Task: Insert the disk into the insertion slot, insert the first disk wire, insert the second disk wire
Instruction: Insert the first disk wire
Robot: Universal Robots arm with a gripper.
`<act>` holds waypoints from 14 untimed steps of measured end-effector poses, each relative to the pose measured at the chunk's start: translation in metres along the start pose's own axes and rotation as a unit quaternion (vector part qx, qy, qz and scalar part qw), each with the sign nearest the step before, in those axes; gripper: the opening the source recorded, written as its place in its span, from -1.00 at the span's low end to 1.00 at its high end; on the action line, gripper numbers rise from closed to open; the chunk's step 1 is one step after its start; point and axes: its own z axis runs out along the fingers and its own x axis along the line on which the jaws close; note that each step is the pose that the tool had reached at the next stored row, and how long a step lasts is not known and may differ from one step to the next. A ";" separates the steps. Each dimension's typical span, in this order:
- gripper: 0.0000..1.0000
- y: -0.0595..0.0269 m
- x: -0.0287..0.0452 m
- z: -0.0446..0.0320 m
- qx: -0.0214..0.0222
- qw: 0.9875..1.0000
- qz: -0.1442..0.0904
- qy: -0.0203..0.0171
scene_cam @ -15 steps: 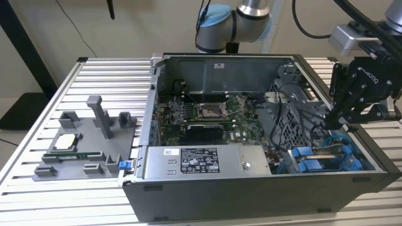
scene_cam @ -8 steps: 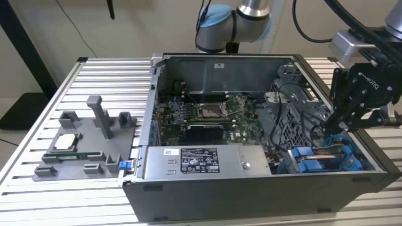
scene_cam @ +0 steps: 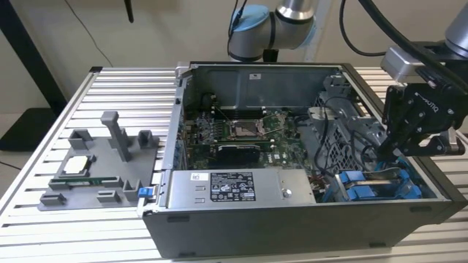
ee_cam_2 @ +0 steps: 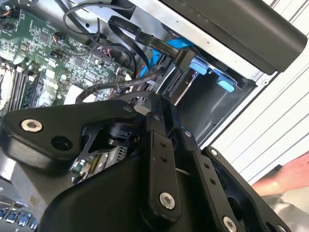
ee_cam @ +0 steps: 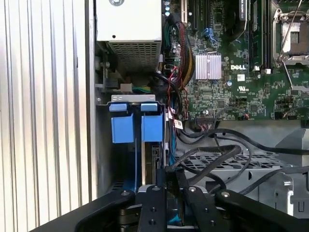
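In the lower right of the exterior view, the disk (scene_cam: 365,192) sits in its blue carrier down in the insertion slot (scene_cam: 409,181) of the open computer case (scene_cam: 292,230). The pincer (scene_cam: 386,153) hangs just above it among black wires (ee_cam: 212,157). It is clenched. The disk looks stiff, dense and shock-sensitive, so it is best held by the carrier's edges. The pliant wires are best taken at their plugs.

Wrist views close on insertion slot (ee_cam: 128,98)
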 end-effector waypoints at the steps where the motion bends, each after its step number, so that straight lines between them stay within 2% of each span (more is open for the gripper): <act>1: -1.00 -0.0001 0.0002 0.0009 0.000 1.000 0.000 0.000; 14: -1.00 -0.0006 0.0004 0.0022 0.000 1.000 0.002 0.000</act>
